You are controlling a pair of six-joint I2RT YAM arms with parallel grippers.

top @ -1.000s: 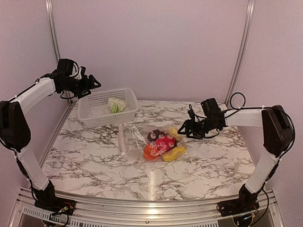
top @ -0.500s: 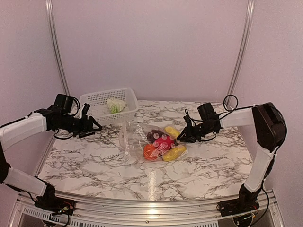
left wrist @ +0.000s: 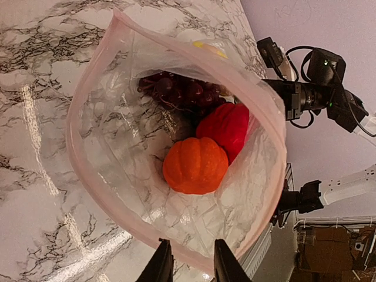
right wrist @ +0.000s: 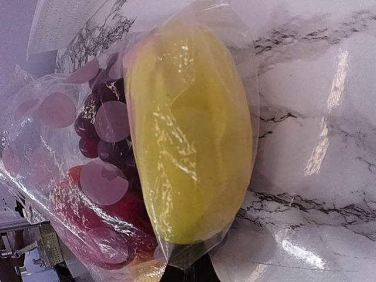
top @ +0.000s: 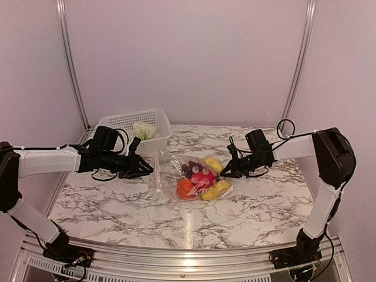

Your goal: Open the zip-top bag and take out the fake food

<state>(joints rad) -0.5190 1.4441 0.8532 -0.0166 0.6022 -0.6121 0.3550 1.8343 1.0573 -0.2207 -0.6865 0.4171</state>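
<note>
By zip-top bag point(left wrist: 106, 147), left fingers point(left wrist: 161, 267) parted; right-wrist view shows right fingers point(right wrist: 191, 276) pinching it.

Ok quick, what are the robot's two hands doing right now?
Left gripper: open, holding nothing, right at the zip-top bag's mouth.
Right gripper: looks closed, pinching the bag's far end.
</note>
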